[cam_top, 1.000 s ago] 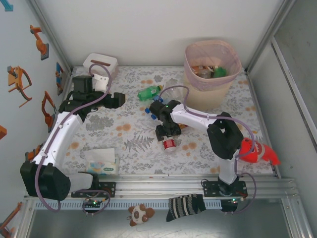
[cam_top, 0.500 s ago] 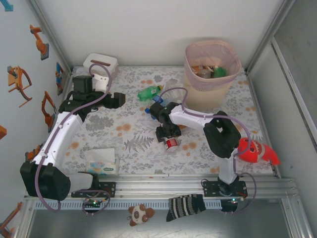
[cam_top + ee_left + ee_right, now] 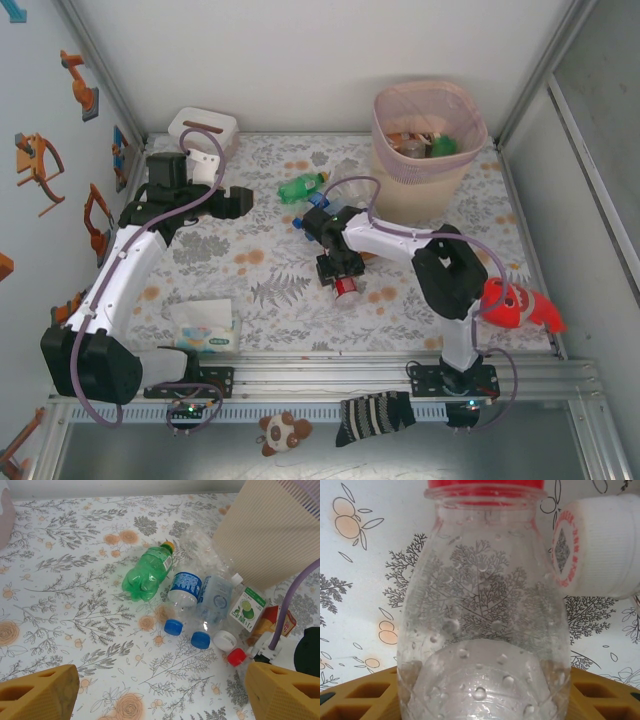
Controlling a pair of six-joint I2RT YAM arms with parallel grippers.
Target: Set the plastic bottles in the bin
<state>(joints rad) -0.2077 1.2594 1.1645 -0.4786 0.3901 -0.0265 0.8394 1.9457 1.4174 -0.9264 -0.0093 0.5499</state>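
Clear plastic bottle with red cap (image 3: 482, 605) lies on the counter (image 3: 250, 300) under the right pincer (image 3: 341, 270), mid-counter, nearer the arm bases than the other loose bottles. Long axis runs straight out along the wrist view: body between the two yellow fingers (image 3: 360, 697), cap at the far end; from above the cap points away from the near edge. So the fingers straddle it across the axis, which looks right for a squeeze. Pads sit close on both sides of the body; can't tell whether they're clamped or just short of contact. A white-capped bottle (image 3: 600, 545) lies just beside its neck, so there's a risk of nudging that on lift

Left pincer (image 3: 238, 202): fingers wide apart, nothing between. Ahead of it is the green bottle (image 3: 147, 575), cap pointing away and tilted right, then the clear blue-capped bottles (image 3: 182, 592), two side by side, touching. Left arm is nearer the green one

Far right corner: bin (image 3: 425, 150), some items inside; from the red-capped bottle it lies away and to the right, on the right arm's side
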